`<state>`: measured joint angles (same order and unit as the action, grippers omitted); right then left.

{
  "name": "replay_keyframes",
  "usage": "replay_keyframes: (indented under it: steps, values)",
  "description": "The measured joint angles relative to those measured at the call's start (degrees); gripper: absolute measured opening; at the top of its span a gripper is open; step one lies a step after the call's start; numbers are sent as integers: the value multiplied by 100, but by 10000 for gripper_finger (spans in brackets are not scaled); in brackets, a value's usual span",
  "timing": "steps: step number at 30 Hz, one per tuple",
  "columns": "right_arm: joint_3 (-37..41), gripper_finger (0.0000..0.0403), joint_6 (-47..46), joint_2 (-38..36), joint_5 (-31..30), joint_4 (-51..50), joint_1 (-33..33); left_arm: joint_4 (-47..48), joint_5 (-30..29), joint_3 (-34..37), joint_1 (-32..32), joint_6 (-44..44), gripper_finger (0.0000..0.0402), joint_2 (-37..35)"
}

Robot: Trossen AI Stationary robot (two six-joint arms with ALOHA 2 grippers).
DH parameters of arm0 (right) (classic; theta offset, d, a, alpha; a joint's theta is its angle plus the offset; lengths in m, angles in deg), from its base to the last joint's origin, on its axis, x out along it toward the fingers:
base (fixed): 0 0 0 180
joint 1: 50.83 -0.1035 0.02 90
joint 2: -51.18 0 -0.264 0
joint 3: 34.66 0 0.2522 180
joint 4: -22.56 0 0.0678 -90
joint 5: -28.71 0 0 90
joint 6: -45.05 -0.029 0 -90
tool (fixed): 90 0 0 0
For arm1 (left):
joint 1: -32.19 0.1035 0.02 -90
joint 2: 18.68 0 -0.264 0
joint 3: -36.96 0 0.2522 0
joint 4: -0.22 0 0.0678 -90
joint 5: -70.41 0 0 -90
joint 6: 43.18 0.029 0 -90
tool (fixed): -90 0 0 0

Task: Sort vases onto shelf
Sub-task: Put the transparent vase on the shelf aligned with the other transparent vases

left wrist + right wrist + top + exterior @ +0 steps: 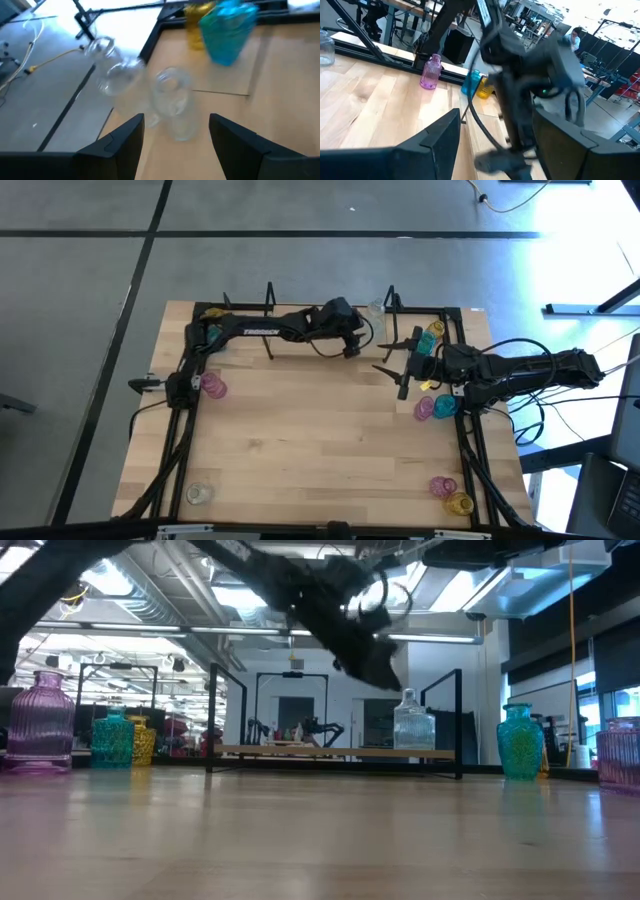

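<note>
**A:** Watching the left fingers (122, 142) now: partly open, gripping nothing, lined up on a clear vase (173, 102) standing on the shelf (300, 751), just ahead of the gap between the tips.

**B:** Not yet between them, then. Easy to clip the neck by closing in off-centre, and easy to tip it over and send it rolling off the board.

**A:** Agreed. Looks smooth and glassy too, so probably slippery. Risky to pinch high near the neck, with every chance of letting it swing or slide out.

**B:** Farther beyond the tips, spotting a teal vase (227, 30) and a yellow vase (196, 22), well apart from the clear one. Safe enough, barring an overshoot.

**A:** Turning to the right fingers (435, 142): also parted, also empty, hovering over the desk (365, 95) with the left arm (530, 85) directly ahead of them.

**B:** Bigger risk there. Pushing forward could mean striking arm against arm, or snagging that cable (475, 120).

**A:** Hard to judge the clearance, though. Can't tell how near.

**B:** Safer to keep the right side back and to centre the clear vase before squeezing.
</note>
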<state>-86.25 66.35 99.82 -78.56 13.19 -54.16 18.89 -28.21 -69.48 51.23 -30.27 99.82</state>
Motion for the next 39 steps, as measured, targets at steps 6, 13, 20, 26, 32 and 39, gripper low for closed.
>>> replay_keyframes:
  steps: [6, 13, 20, 26, 32, 39]
  values:
    - [0, 237, -21, 0, -2, -14, -2, 136, -25, 843, -375, -189, 218, -1171]
    - [0, 237, -472, 0, 76, -149, -7, 402, -45, 2265, -1092, -693, 218, -2699]
    - [0, 237, -1483, 105, 571, -193, -198, 1887, -491, 2889, -2104, -1732, 218, -3934]
    - [0, 237, -1539, 717, 571, 101, -964, 2136, -506, 2889, -2825, -2070, 218, -4330]
    - [-90, 237, -1582, 1258, 200, 419, -1583, 2546, -139, 2889, -3342, -3354, 218, -4356]
    - [-420, 237, -1586, 1620, -278, 489, -2066, 3384, -135, 2889, -4604, -5382, 218, -4354]
